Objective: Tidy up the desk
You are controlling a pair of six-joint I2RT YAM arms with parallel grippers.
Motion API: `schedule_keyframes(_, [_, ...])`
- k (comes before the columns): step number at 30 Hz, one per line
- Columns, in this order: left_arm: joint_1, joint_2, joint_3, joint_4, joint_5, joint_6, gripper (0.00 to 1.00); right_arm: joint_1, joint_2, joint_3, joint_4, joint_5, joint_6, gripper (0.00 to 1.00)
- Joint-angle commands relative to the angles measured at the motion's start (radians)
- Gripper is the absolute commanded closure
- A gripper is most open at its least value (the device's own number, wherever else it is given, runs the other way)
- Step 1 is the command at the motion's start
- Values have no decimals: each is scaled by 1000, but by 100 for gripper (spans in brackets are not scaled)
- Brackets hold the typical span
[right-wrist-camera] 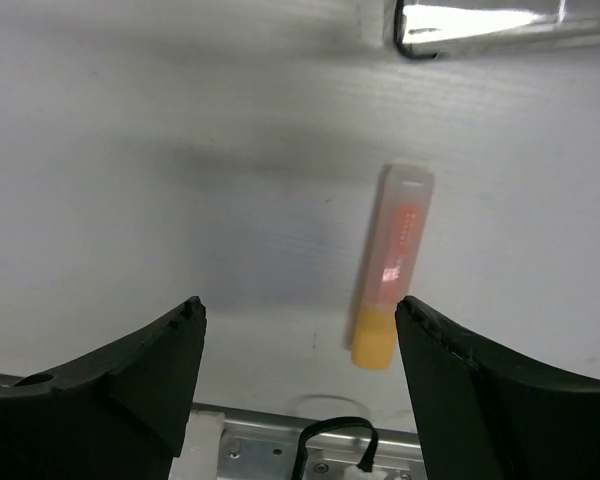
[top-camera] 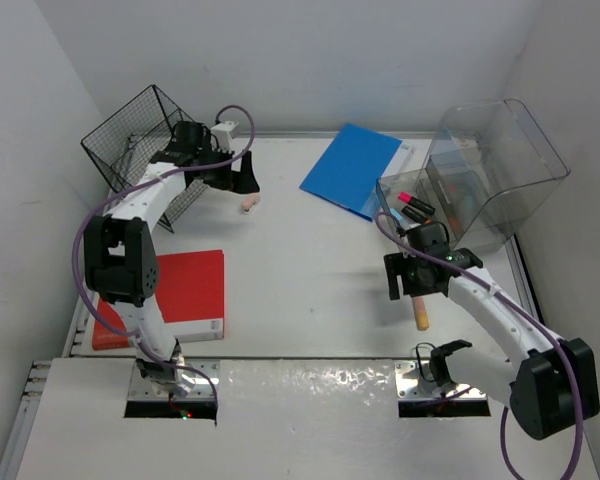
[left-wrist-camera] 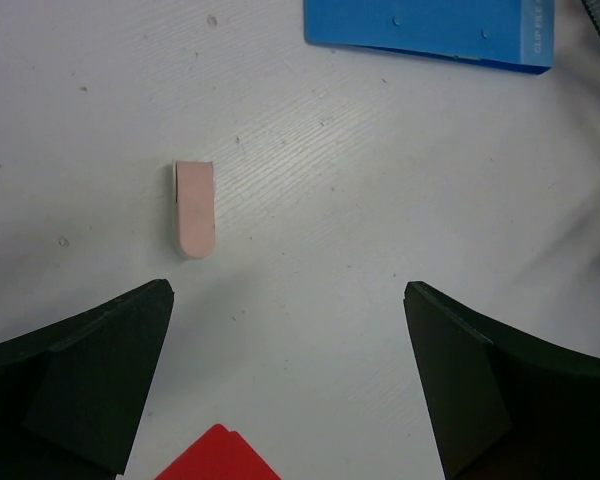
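Observation:
The white desk (top-camera: 310, 270) carries scattered items. A small pink eraser (top-camera: 250, 203) lies at the far left; in the left wrist view it (left-wrist-camera: 193, 208) lies ahead and left of my left gripper (left-wrist-camera: 288, 300), which is open, empty and above the desk. My left gripper (top-camera: 247, 184) hovers well above the desk, not directly over the eraser. A highlighter with an orange cap (top-camera: 420, 312) lies near the front right. My right gripper (top-camera: 417, 285) is open and empty above it; in the right wrist view the highlighter (right-wrist-camera: 392, 265) lies close to the right finger (right-wrist-camera: 450, 380).
A black wire basket (top-camera: 145, 140) stands at the back left. A blue folder (top-camera: 352, 168) lies at the back middle. A clear plastic bin (top-camera: 490, 170) lies on its side at the right, markers (top-camera: 415, 207) by its mouth. A red book (top-camera: 185, 290) lies front left.

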Motion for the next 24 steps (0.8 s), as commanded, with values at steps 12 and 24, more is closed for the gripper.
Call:
schedule_keyframes(12, [2,-103,6,22,66,52,0,-92,56,-206,181,100,145,23])
schedule_keyframes(24, [2,-95,50,-29,48,99,0,-116,124,-318,313,36,213,81])
